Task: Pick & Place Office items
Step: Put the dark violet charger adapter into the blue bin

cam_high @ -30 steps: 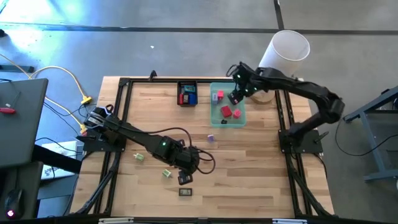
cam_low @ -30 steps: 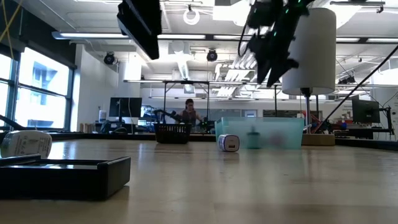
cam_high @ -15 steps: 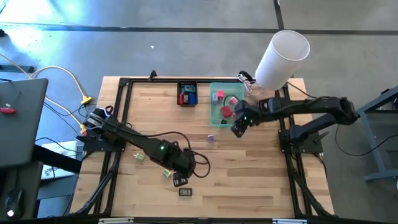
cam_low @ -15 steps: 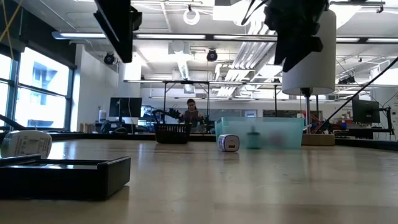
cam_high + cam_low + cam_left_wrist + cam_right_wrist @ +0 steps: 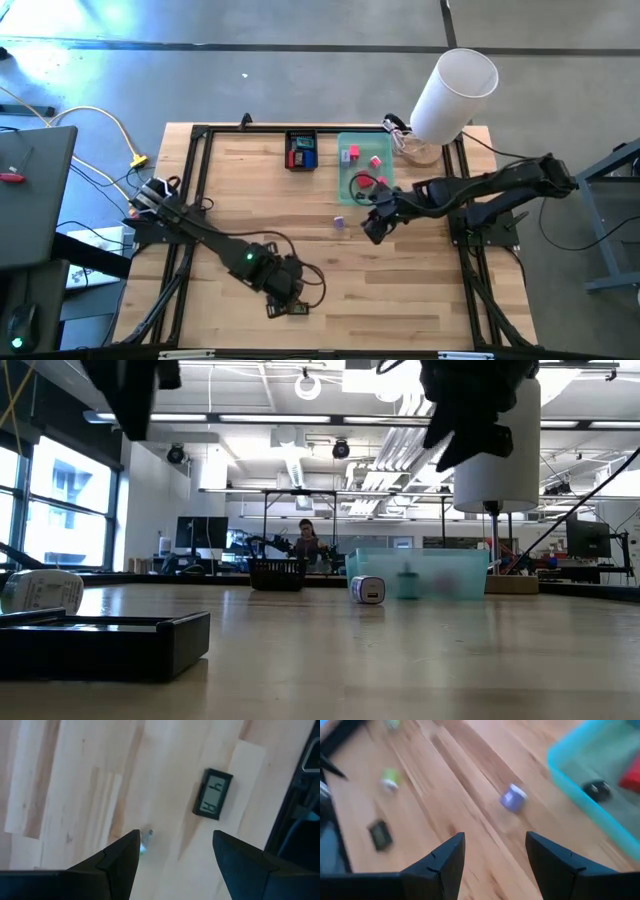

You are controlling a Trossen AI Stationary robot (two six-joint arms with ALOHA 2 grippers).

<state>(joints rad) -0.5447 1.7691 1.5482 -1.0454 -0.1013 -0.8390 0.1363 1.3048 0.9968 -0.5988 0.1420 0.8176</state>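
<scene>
Right gripper (image 5: 370,232), open, hovers near the purple piece (image 5: 340,222).

Office items (image 5: 339,222) scattered; some perhaps in tray (image 5: 346,194)

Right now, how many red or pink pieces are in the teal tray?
4 show: a pink piece near the tray's far-left corner, a second pink piece towards its right wall, and a red piece and a third pink piece beside the right arm, which may hide more.

Right hand (image 5: 372,228) beside purple piece (image 5: 339,222), near teal tray (image 5: 345,190)
</scene>
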